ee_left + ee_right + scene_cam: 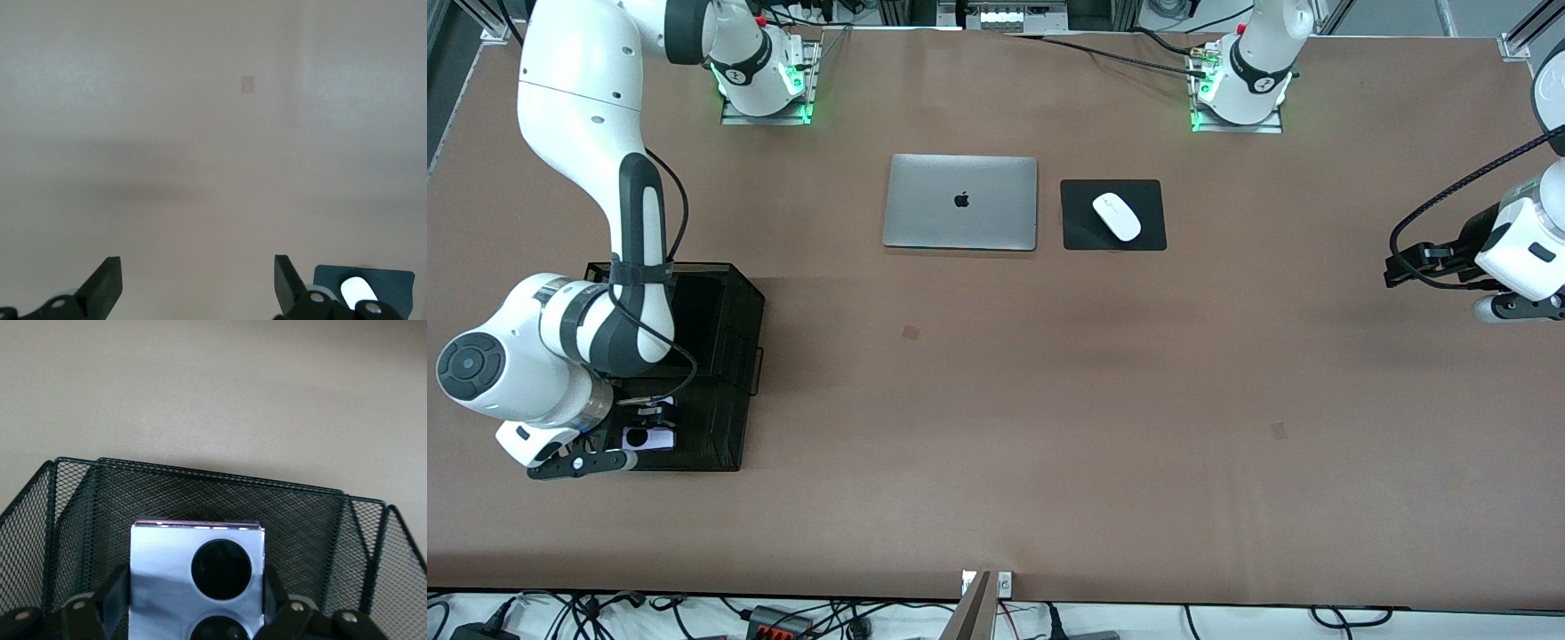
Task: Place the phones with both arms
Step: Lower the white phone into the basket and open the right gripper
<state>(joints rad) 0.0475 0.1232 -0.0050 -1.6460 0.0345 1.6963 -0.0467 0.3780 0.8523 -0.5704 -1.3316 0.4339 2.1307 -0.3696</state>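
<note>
My right gripper (645, 425) reaches down into a black mesh basket (734, 302) at the right arm's end of the table. It is shut on the lilac-white phone (651, 437), at the end of the basket nearer the front camera. In the right wrist view the phone (200, 577) shows its two round black lenses, with a finger (115, 597) pressed on each side and the mesh wall (300, 513) close around it. My left gripper (1405, 265) is open and empty over bare table at the left arm's end, and its fingers (107, 283) stand wide apart. One black phone shows in part in the basket's far half; the other is out of view.
A shut silver laptop (960, 202) lies at the middle of the table toward the arm bases. Beside it a white mouse (1117, 216) sits on a black pad (1156, 236). The mouse (353, 290) also shows in the left wrist view.
</note>
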